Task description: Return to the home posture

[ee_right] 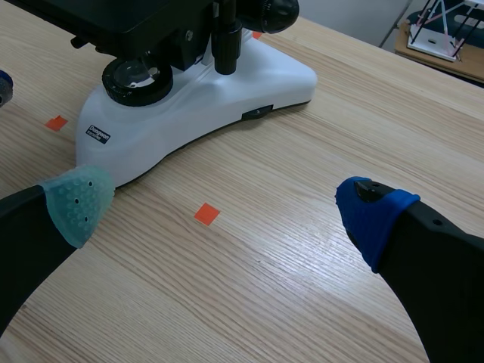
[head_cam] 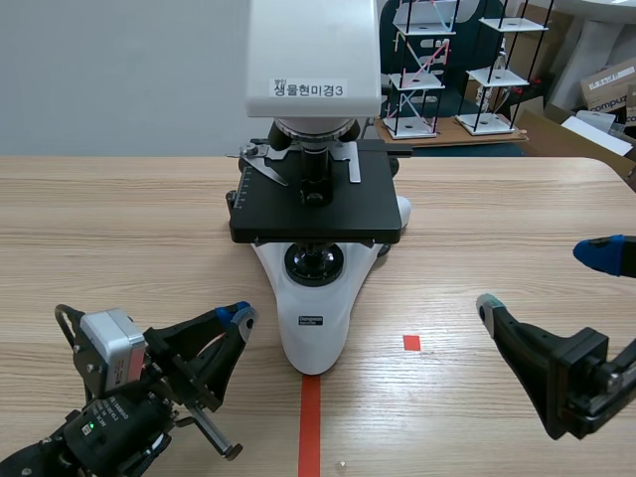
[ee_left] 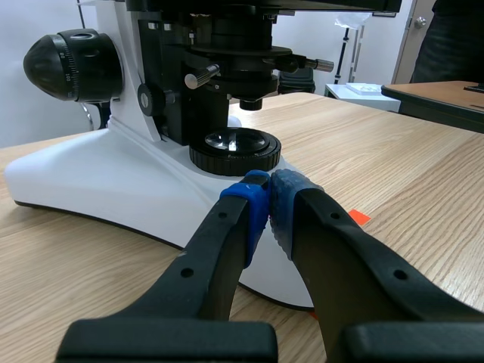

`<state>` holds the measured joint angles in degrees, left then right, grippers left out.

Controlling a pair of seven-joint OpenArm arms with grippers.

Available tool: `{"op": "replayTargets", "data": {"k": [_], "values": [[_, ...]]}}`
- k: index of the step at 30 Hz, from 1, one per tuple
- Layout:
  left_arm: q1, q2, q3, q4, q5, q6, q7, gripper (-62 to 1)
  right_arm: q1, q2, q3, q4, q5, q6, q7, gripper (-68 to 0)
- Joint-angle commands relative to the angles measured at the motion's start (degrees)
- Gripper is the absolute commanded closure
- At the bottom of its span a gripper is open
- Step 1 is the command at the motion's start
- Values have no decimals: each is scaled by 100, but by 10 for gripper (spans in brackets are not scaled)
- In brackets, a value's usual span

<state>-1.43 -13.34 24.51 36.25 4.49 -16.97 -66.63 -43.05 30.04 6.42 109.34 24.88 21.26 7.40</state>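
A white and black microscope stands at the table's middle, its base pointing toward me. My left gripper rests low at the near left, shut on nothing; in the left wrist view its blue pads meet just short of the microscope base. My right gripper sits at the near right, open and empty. In the right wrist view its grey-green pad and blue pad stand wide apart over bare wood, with the microscope ahead.
Wire shelf models and cardboard boxes stand beyond the table's far edge. Bare wood lies on both sides of the microscope.
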Motion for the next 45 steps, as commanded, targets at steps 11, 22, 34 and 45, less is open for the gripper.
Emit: {"op": "replayTargets", "data": {"k": [11, 22, 34, 45], "values": [[-4, 13, -11, 76, -37, -9, -87, -40, 2, 74, 66, 72, 42, -20, 42, -655], [-4, 13, -11, 76, -37, -9, -87, -40, 2, 74, 66, 72, 42, -20, 44, -655], [-4, 13, -11, 76, -37, -9, -87, -40, 2, 74, 66, 72, 42, -20, 44, -655], [52, -92, -11, 83, -39, -9, -92, -58, 2, 74, 66, 72, 42, -20, 42, -655]]}}
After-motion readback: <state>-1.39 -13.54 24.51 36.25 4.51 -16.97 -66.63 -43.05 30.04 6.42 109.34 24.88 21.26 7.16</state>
